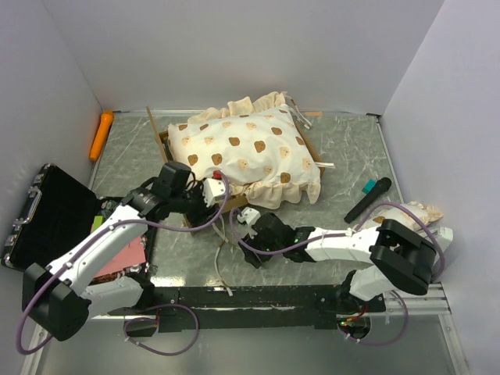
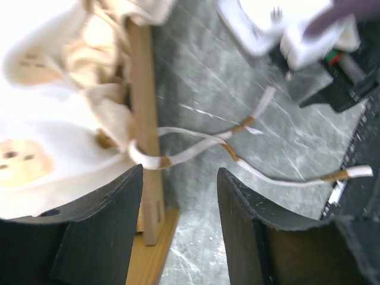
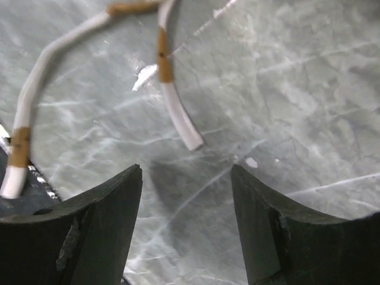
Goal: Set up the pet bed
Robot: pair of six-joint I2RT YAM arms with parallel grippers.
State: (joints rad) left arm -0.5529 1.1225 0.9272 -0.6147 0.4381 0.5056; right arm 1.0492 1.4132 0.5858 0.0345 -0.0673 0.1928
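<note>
The pet bed (image 1: 167, 139) stands at the back centre, its light-wood frame showing at the sides. The cream bear-print ruffled mattress (image 1: 246, 152) lies puffed up on it. White ties with brown bands (image 1: 223, 244) trail from its near left corner onto the table. In the left wrist view a tie (image 2: 143, 157) is looped round the wooden corner post (image 2: 145, 113), beside the mattress (image 2: 47, 130). My left gripper (image 2: 180, 178) is open and empty just in front of that post; it also shows in the top view (image 1: 212, 191). My right gripper (image 3: 185, 175), seen from above (image 1: 248, 218), is open and empty over the table, just short of a loose tie end (image 3: 178, 116).
A black hard case (image 1: 47, 215) lies open at the left with a pink item (image 1: 125, 254) beside it. An orange object (image 1: 101, 134) lies at the back left. A black and teal pen-like object (image 1: 367, 199) lies at the right. A cream cloth (image 1: 422, 211) lies by the right edge.
</note>
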